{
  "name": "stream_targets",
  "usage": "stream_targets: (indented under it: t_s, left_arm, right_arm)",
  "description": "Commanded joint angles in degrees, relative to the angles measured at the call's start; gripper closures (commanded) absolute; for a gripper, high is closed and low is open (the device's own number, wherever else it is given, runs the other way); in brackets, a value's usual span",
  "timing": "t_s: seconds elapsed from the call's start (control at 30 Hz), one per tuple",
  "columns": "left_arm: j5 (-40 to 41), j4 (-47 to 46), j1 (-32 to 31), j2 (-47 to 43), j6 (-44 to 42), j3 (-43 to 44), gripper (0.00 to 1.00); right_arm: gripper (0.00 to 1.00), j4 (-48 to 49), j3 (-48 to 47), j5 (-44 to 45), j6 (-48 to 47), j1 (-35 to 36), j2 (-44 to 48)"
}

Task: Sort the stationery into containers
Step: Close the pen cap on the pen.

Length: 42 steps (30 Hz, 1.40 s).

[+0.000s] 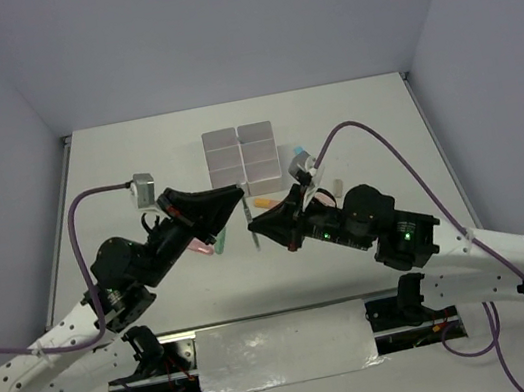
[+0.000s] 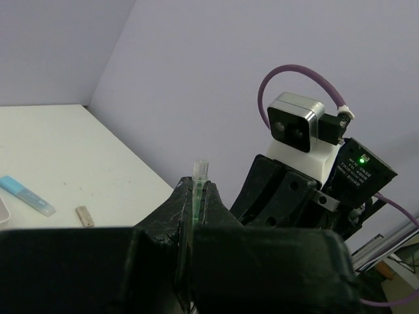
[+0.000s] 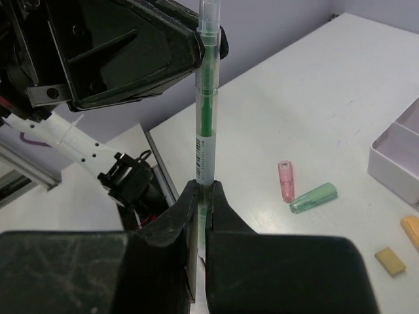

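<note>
Green pen point(image 3: 204, 131) mid-air over table point(image 1: 133, 158), pinched at two points: left gripper point(image 2: 195, 195) clamped on top, right gripper point(image 3: 201, 196) around the middle. Pink marker point(image 3: 286, 180), green marker point(image 3: 313, 197), eraser point(image 3: 389, 260) loose. Containers point(image 1: 242, 151) apparently unfilled; sorting barely begun.

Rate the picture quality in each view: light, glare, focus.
Top view: soft, even light and faint shadows, with a bright reflection on the shiny strip at the near edge. Left wrist view: its own fingers are dark and soft, while the other arm's camera is sharp. Right wrist view: the green pen is crisp, and the fingers are underexposed.
</note>
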<state>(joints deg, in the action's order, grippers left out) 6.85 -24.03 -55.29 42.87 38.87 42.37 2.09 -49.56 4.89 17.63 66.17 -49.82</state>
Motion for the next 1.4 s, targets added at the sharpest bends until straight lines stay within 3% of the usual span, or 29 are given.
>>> stream_targets:
  t_s: [0.0, 0.13, 0.27, 0.4, 0.5, 0.6, 0.67, 0.87, 0.97, 1.07, 1.2, 1.33, 1.37]
  left_arm:
    - [-8.3, 7.0, -0.9, 0.9, -1.7, 0.0, 1.00]
    - [-7.4, 12.9, -0.9, -0.7, -6.3, 1.2, 0.99]
    - [-7.1, 15.7, -0.9, -2.1, -8.1, 1.2, 0.95]
    - [-7.6, 12.4, -0.9, -1.7, -7.7, 0.0, 0.79]
    - [-7.1, 11.7, -0.9, -2.2, -7.0, 0.3, 0.56]
    - [-7.1, 10.6, -0.9, -3.2, -7.5, 1.0, 0.45]
    - [-7.1, 10.3, -0.9, -3.7, -7.8, 1.8, 0.42]
    - [-7.7, 8.0, -0.9, -5.3, -8.8, 2.6, 0.47]
    - [-10.2, 6.1, -0.9, -5.3, -9.3, 2.7, 0.67]
    - [-12.3, 5.7, -0.9, -4.6, -10.3, 3.2, 1.00]
    - [-15.9, 4.8, -0.9, -4.2, -12.1, 2.7, 1.00]
    - [-21.9, 2.2, -0.9, -4.7, -13.3, 1.5, 1.00]
    - [-23.2, 1.5, -0.9, -4.7, -13.3, 1.3, 1.00]
  right_arm:
    - [1.00, 11.5, -5.6, 1.8, -5.0, -1.0, 1.6]
    - [1.00, 10.3, -3.5, 4.2, -6.4, -1.2, 4.0]
    - [1.00, 11.0, -2.6, 0.8, -5.3, -1.2, 4.1]
    - [1.00, 12.7, -2.6, -3.9, -4.3, -1.0, 2.0]
    - [1.00, 12.8, -1.9, -5.8, -4.4, -0.7, 0.3]
    - [1.00, 13.9, -0.3, -6.9, -4.1, -0.2, -0.2]
    - [1.00, 14.2, 0.6, -6.7, -4.0, 0.4, -0.1]
    - [1.00, 13.9, 1.6, -6.3, -3.9, 1.1, -0.4]
    - [1.00, 14.1, 2.1, -6.7, -3.5, 1.2, -0.9]
    - [1.00, 13.6, 1.8, -8.7, -3.3, 1.2, -1.7]
    - [1.00, 13.8, 2.8, -12.3, -3.5, 1.1, -1.2]
    - [0.63, 12.9, 3.5, -15.4, -3.6, 0.5, -0.6]
    - [0.60, 12.9, 3.5, -16.5, -3.6, 0.3, -0.9]
